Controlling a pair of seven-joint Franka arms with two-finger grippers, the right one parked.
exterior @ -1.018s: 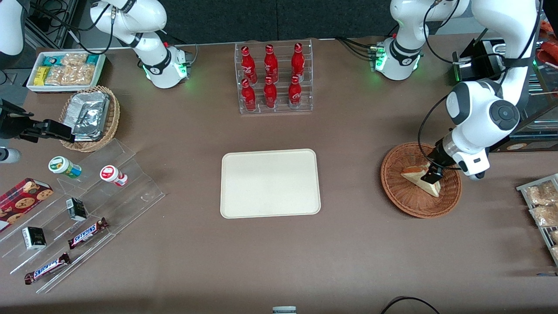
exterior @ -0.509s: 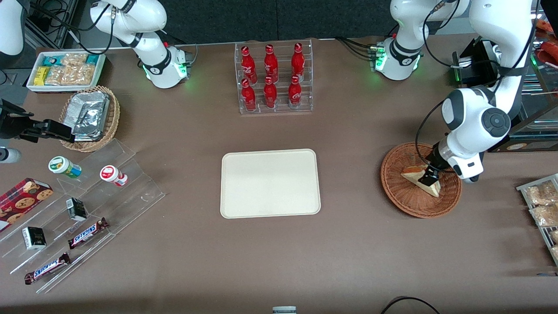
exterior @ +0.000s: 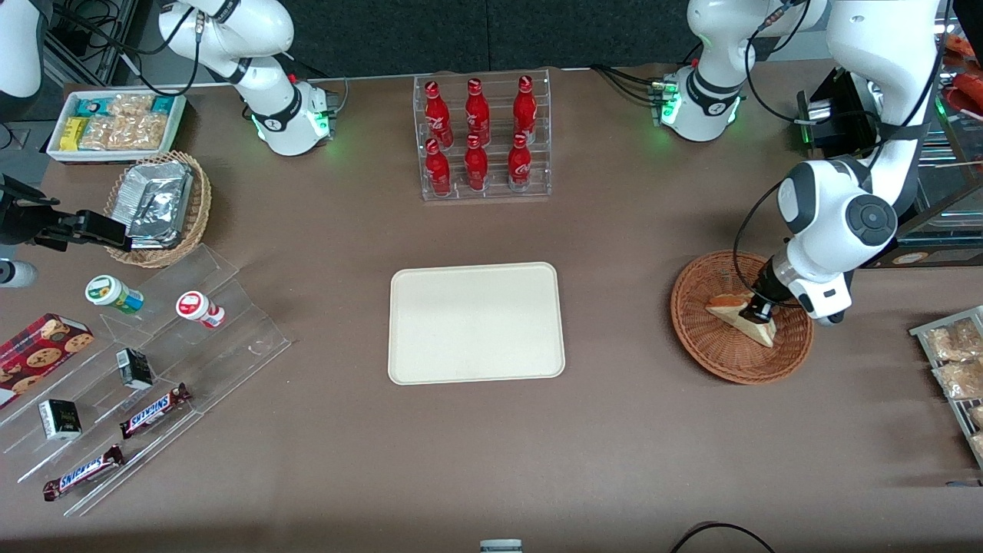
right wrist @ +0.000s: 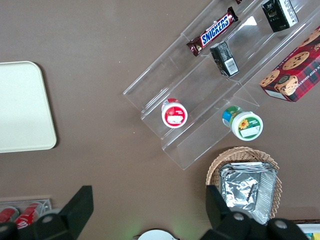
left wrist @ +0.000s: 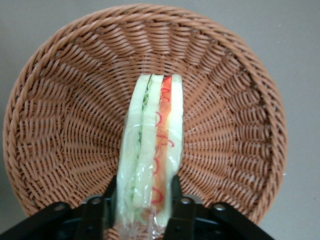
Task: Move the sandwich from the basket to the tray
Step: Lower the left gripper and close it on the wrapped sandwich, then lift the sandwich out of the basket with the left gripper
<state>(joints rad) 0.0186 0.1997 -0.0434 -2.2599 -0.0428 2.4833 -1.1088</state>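
- Gripper [left wrist: 142,200]: down inside the basket, jaws clamped on the two flat bread faces of the sandwich at one end; black fingers [left wrist: 97,210] touch the wrapped bread on either side. In the front view the gripper [exterior: 756,309] sits over the middle of the basket.
- Sandwich [left wrist: 150,150]: triangular wedge, pale soft bread, green and orange-red filling showing along the cut edge, clear film around it. It stands on edge in the basket, long axis running straight away from the jaws toward the rim. In the front view the sandwich [exterior: 743,316] lies at the basket's centre, its pointed end toward the front camera.
- Basket [left wrist: 60,125]: round, shallow, reddish-brown woven wicker with a braided rim; open weave floor is bare on both sides of the wedge. Front view: basket [exterior: 710,349] at the working arm's end of the bench, with bare bench all round its rim.
- Tray [exterior: 476,322]: flat, cream-white rectangle, rounded corners, low rim, smooth surface, nothing on it; mid-bench, well apart from the basket, with open brown bench [exterior: 614,307] between them.
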